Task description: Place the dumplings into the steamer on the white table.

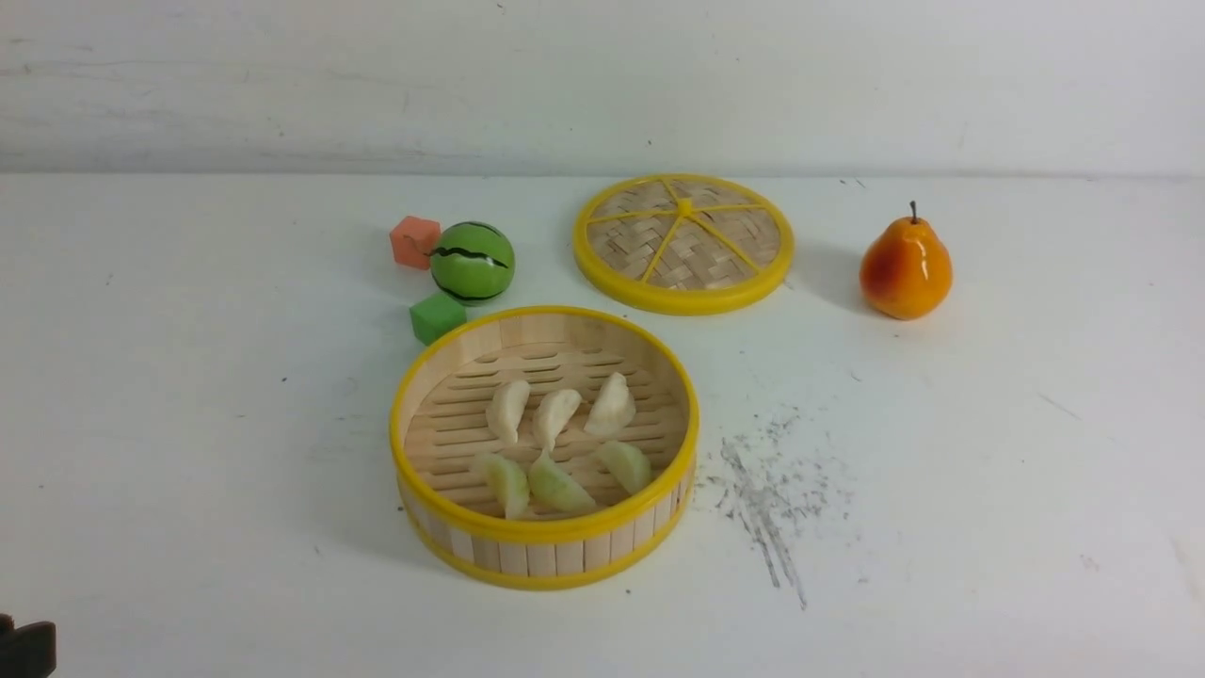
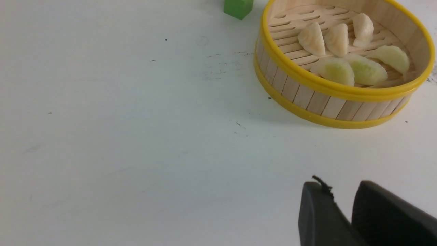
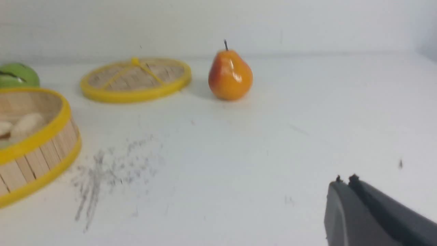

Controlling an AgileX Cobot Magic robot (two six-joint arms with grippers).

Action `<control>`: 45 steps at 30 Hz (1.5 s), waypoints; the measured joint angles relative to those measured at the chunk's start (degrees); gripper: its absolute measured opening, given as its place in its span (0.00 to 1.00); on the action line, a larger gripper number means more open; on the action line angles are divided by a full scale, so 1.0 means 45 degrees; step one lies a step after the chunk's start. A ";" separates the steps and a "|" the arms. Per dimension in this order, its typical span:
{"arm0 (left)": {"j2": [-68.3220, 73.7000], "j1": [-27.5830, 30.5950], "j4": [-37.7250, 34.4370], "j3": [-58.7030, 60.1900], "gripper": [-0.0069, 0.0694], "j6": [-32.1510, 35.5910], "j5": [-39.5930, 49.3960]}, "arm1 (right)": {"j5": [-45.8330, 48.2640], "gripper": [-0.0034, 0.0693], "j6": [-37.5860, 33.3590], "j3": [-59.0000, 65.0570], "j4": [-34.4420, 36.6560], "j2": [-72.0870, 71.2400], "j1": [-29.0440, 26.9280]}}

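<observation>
The steamer (image 1: 546, 529) stands on the white table (image 1: 188, 424) at centre front. All six dumplings lie on its slat floor: three cream-white (image 1: 555, 414) at the back, three pale green (image 1: 557, 485) at the front. The left wrist view shows the same steamer (image 2: 327, 85) with the white (image 2: 337, 39) and green (image 2: 365, 70) dumplings in it. My left gripper (image 2: 341, 191) is empty, its jaws slightly apart, high over bare table well short of the steamer. My right gripper (image 3: 344, 179) is shut and empty, far to the right of the steamer (image 3: 37, 136).
The flat woven lid (image 1: 683, 242) lies behind the steamer to the right. An orange pear (image 1: 905, 266) stands right of the lid. A green ball (image 1: 473, 262), an orange cube (image 1: 414, 241) and a green cube (image 1: 437, 316) sit behind the steamer on the left.
</observation>
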 joint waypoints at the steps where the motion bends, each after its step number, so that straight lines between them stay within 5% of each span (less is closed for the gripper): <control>1: 0.0000 0.0000 0.0000 0.0000 0.29 0.0000 0.0000 | 0.0386 0.04 0.0053 0.0000 0.0000 0.0000 -0.0004; 7: 0.0000 0.0000 0.0000 0.0000 0.30 0.0000 0.0014 | 0.1942 0.04 0.0248 -0.0090 0.0014 0.0000 -0.0004; 33: -0.0205 0.0044 0.0069 0.0393 0.33 0.0000 -0.0345 | 0.2056 0.07 0.0342 -0.0103 0.0040 0.0000 -0.0004; 40: -0.2982 0.2114 -0.0168 0.1569 0.34 0.0126 -0.1552 | 0.2068 0.08 0.0342 -0.0103 0.0040 0.0000 -0.0015; 45: -0.4575 0.4192 -0.2328 0.2702 0.28 0.1937 -0.3740 | 0.2068 0.09 0.0342 -0.0103 0.0040 0.0000 -0.0026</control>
